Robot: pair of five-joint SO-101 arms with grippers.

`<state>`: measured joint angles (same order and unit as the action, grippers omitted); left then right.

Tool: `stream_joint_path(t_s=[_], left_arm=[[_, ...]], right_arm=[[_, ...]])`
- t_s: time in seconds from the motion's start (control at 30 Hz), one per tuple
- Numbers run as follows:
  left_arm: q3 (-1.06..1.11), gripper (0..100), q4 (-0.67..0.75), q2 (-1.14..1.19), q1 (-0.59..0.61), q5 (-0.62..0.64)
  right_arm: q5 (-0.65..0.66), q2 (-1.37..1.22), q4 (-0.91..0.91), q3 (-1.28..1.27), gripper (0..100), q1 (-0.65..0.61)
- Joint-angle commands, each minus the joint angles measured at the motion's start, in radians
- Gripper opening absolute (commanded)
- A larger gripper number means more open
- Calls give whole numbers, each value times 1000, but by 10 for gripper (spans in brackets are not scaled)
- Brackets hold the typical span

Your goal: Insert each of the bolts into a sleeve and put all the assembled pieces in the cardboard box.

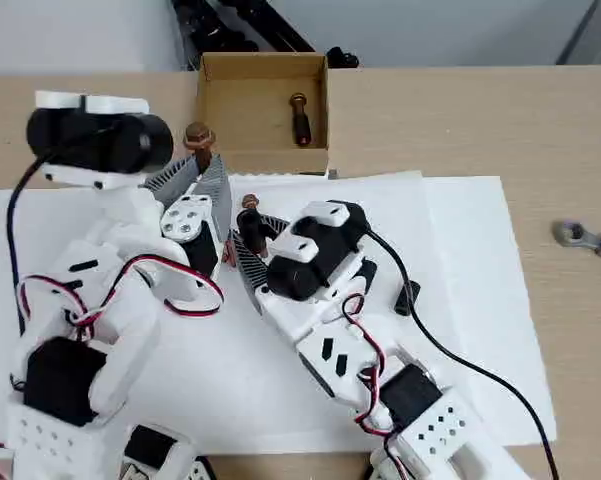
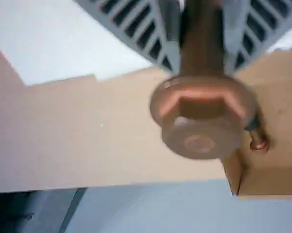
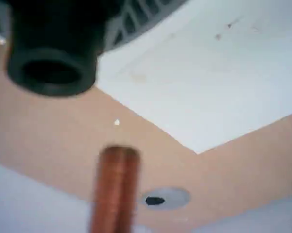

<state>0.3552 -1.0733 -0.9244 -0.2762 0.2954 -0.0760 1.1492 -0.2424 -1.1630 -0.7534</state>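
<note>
1. The left gripper (image 1: 200, 165) is pinching a copper-coloured bolt (image 1: 198, 136) by its shank. The flanged hex head juts past the fingertips toward 12 o'clock, just off the near left corner of the cardboard box (image 1: 245, 110).
2. The right gripper (image 1: 250, 235) sits close beside the left one, at its 4 o'clock. It is pressed onto a black sleeve (image 3: 52, 63), whose open bore mouth faces the right wrist view.
3. In the right wrist view a threaded shank (image 3: 115, 187) shows beyond the sleeve, apart from the bore. I cannot tell which bolt it belongs to.
4. The box stands at 12 o'clock on the surface (image 1: 430, 110) and holds one assembled piece (image 1: 300, 118). A loose sleeve (image 1: 408, 297) lies on the white paper (image 1: 460, 250), at 3 o'clock of the right arm.
5. The bolt looks like stiff metal, probably dense for its size.
   - The threads should give the fingers bite, while the smooth flange would likely slip.
   - Holding it high on the shank, close under the head, would leave the threaded end free to enter a sleeve.
6. The sleeve looks rigid and light.
   - Being round, it may roll or twist between flat fingers.
   - It is best gripped across its middle, with both bore ends left clear.
7. With both parts rigid, a tilted approach would probably jam at the bore mouth rather than give.
</note>
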Motion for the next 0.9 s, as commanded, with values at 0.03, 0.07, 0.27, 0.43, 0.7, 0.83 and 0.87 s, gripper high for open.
stream_joint_path(t_s=[0.03, 0.07, 0.27, 0.43, 0.7, 0.83, 0.87], left_arm=[[7, 6, 81, -20, -34, -23], [13, 6, 87, -20, -44, -23], [41, 6, 101, -21, -71, 0], [87, 6, 155, -23, -71, 28], [199, 6, 229, -25, -69, 43], [193, 6, 222, -31, -64, 44], [193, 6, 218, -31, -64, 44]], right_arm=[[12, 16, 19, 8, 2, -5], [12, 16, 19, 8, 2, -4], [12, 16, 19, 8, 2, -4], [12, 16, 19, 8, 2, -4], [12, 16, 18, 8, 2, -4], [12, 16, 18, 8, 2, -4], [12, 16, 12, 8, 2, -4]])
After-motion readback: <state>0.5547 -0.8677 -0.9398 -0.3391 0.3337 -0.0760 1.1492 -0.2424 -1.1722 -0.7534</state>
